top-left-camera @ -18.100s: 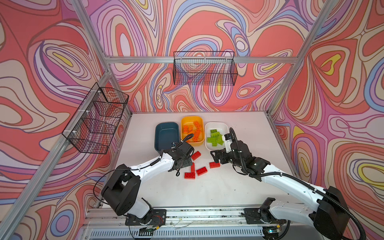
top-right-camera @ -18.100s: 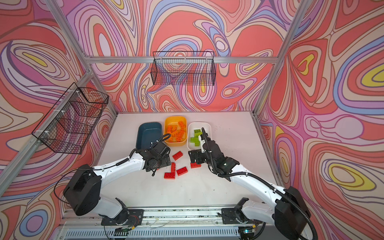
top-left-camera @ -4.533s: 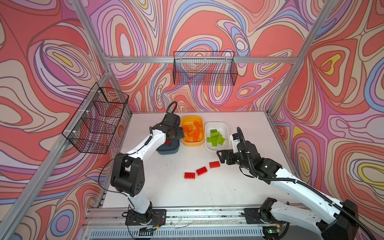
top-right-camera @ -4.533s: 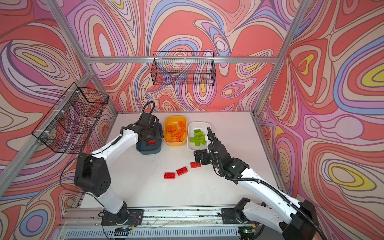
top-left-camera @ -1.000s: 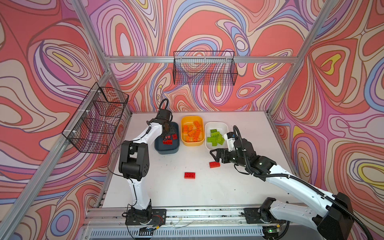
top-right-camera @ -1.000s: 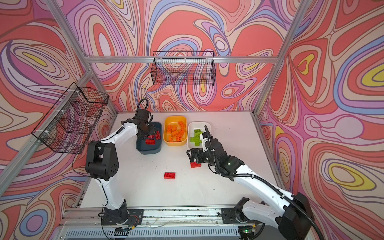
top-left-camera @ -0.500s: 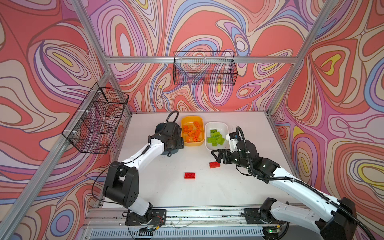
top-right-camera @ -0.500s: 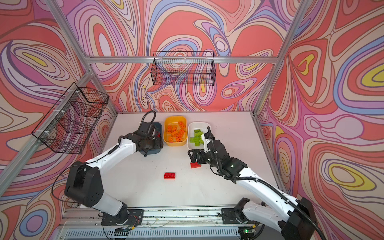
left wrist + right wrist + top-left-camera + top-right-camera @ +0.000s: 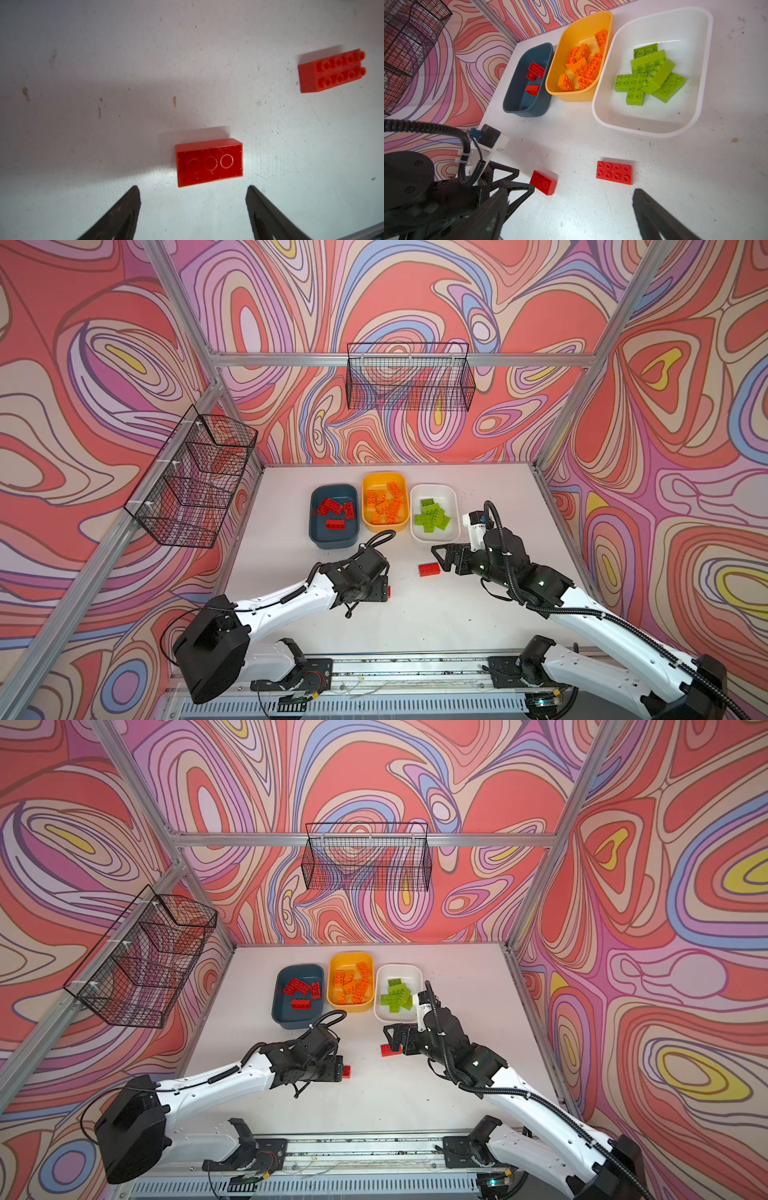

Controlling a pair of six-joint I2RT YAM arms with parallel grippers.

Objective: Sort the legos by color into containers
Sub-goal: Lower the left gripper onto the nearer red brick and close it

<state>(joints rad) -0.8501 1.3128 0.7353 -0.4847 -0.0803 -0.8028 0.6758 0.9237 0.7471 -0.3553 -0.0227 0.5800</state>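
Two red bricks lie loose on the counter [image 9: 415, 622]; the rest look sorted: reds [image 9: 331, 506] in the teal tray [image 9: 333, 544], oranges [image 9: 384, 508] in the yellow tray [image 9: 383, 477], greens [image 9: 432, 516] in the white tray [image 9: 434, 537]. My left claw [image 9: 192, 188] is spread and empty, just short of the upturned brick [image 9: 208, 162]. My right claw [image 9: 570, 192], also wide and empty, hovers near the studs-up brick [image 9: 614, 172]. They look light, rigid and slick, so I'd pinch the long flat walls, centred.
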